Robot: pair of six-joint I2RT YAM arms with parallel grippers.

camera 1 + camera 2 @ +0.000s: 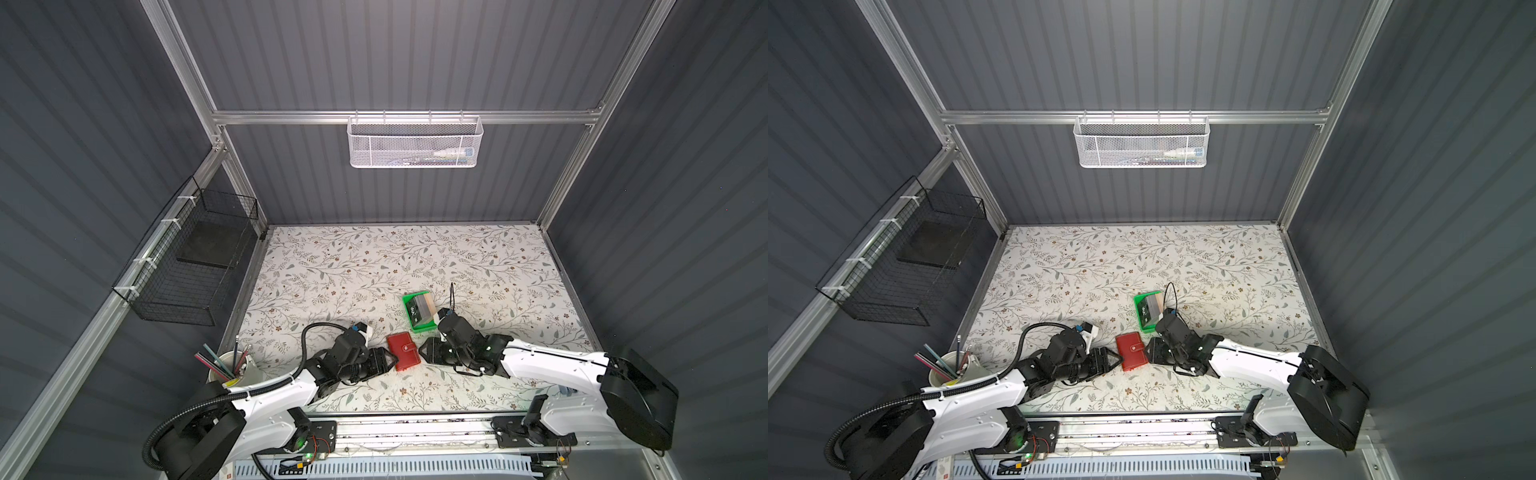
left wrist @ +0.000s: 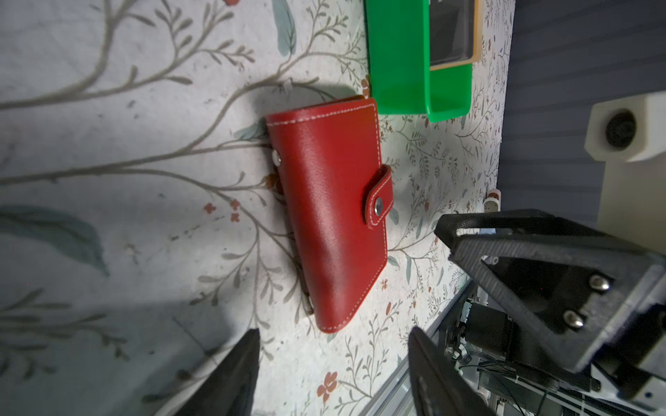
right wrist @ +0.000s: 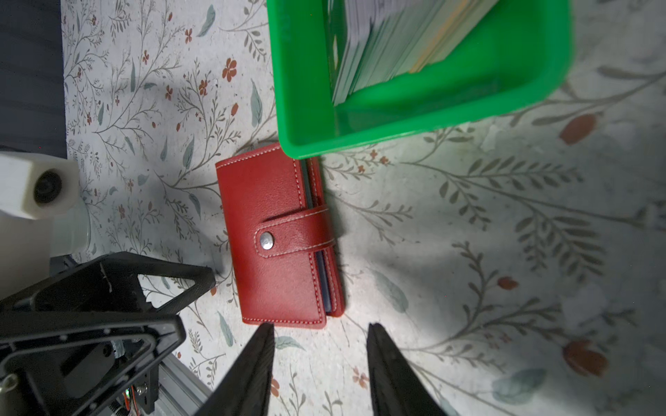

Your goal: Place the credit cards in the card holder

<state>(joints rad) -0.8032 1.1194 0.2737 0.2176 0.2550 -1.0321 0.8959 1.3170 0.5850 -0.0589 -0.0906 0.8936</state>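
The red card holder (image 1: 402, 351) (image 1: 1133, 351) lies flat on the floral table, closed, its snap tab fastened (image 3: 277, 237) (image 2: 331, 212). Just behind it stands a green tray (image 1: 417, 326) (image 3: 414, 133) holding a leaning stack of credit cards (image 1: 420, 308) (image 3: 393, 39), black-faced with grey and tan edges. My left gripper (image 1: 387, 360) (image 2: 333, 335) sits low at the holder's left side, open and empty. My right gripper (image 1: 428, 352) (image 3: 320, 327) faces it from the holder's right side, open and empty too. Neither touches the holder.
A white cup of pencils (image 1: 233, 368) stands at the table's front left. A black wire basket (image 1: 187, 266) hangs on the left wall and a white mesh basket (image 1: 415, 141) on the back rail. The metal rail (image 1: 415, 432) runs along the front edge.
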